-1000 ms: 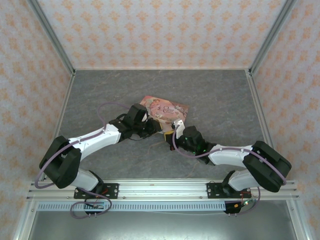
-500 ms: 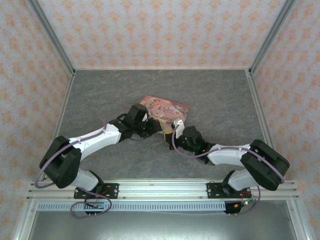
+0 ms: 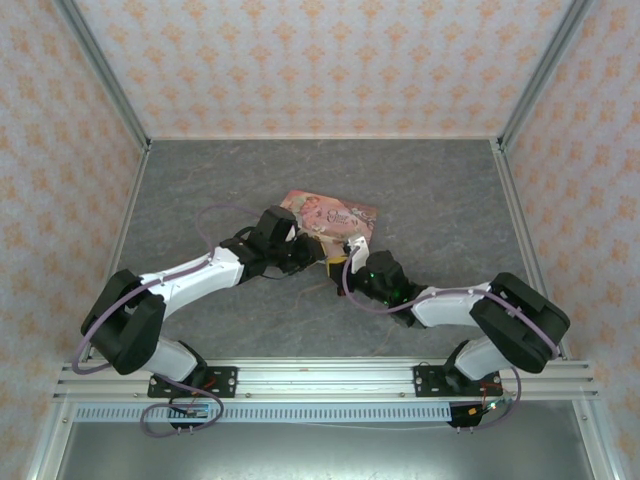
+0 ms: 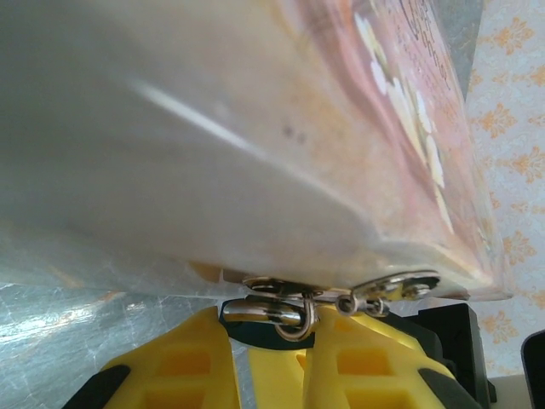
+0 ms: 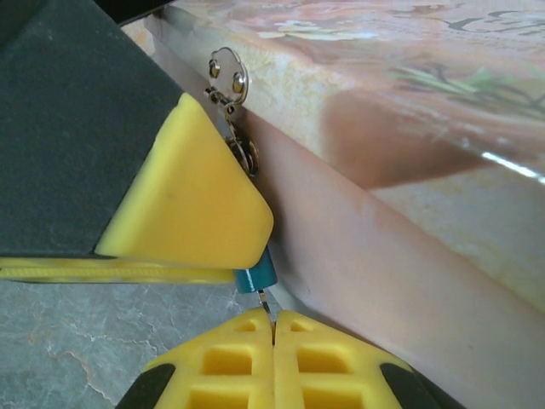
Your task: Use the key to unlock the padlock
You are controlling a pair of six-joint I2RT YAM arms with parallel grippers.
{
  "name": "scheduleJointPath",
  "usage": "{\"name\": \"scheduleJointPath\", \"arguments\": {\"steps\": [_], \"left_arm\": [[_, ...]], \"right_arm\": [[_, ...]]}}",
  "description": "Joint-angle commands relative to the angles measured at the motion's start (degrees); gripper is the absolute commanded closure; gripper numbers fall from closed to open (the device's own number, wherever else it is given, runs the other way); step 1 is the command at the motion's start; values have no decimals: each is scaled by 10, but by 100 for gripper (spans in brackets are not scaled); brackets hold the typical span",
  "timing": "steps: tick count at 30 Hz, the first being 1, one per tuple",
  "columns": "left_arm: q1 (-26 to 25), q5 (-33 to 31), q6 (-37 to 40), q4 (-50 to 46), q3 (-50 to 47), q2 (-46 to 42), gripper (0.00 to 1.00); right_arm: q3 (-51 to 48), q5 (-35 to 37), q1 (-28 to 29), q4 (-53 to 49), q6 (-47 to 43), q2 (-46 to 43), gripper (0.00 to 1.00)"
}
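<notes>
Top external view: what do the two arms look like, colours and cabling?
The left arm and right arm match: white link shells, bulky black joint housings, and a thin lilac cable looping along each. The jaws have yellow pads with square recesses, on black bodies.

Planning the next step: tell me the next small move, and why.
Probably ease the right gripper forward to seat the key deeper in the padlock before turning: bare key shaft shows between its shut jaws and the teal body, held by the left gripper.
</notes>
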Motion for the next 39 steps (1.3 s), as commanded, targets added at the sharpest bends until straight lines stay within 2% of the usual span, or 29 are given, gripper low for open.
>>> {"name": "scheduleJointPath", "arguments": {"steps": [1, 9, 24, 28, 36, 39], "left_arm": [[-18, 40, -16, 28, 21, 4, 82], [-23, 42, -22, 42, 22, 22, 82], [-25, 42, -37, 105, -10, 90, 82], [-25, 36, -37, 117, -15, 106, 79], [-19, 18, -21, 93, -15, 90, 59], [-11, 13, -19, 93, -25, 61, 46]], "right_arm": [[2, -28, -14, 84, 12, 1, 100], [26, -69, -27, 96, 25, 20, 100], [-6, -37, -27, 152, 92, 106, 100], [-17, -36, -27, 182, 121, 136, 100], [-30, -12, -24, 190, 137, 150, 100], [-29, -15, -24, 191, 141, 152, 100]]}}
